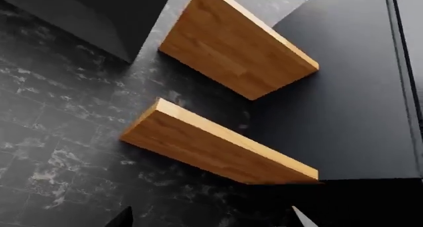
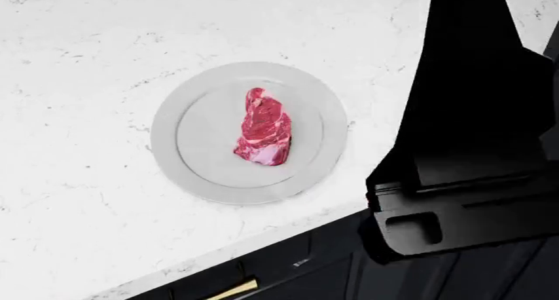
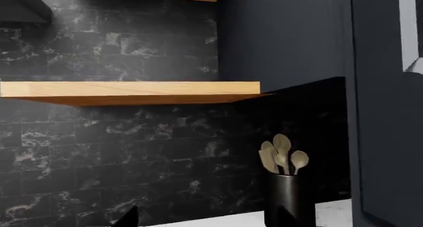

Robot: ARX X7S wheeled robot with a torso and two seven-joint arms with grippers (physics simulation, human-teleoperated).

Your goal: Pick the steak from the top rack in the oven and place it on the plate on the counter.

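Raw red-pink, the slab of steak (image 2: 264, 128) with white fat marbling lies on the flat middle of the plain round pale grey-white plate (image 2: 188, 100), its paler pink end toward the counter's front edge. That plate rests on the white marble-look counter (image 2: 78, 64), near the edge, above dark cabinet fronts with a brass handle (image 2: 232, 289). A black arm (image 2: 472, 162) of the robot looms beside the plate, apart from it and not touching the meat. Both wrist views face away from the plate, showing light wooden shelves (image 1: 231, 43) on a black marbled tile wall (image 1: 59, 123); the right one also shows a black pot of pale wooden spoons (image 3: 283, 160). Only dark fingertip slivers show, so I cannot tell whether either pincer is spread or closed.
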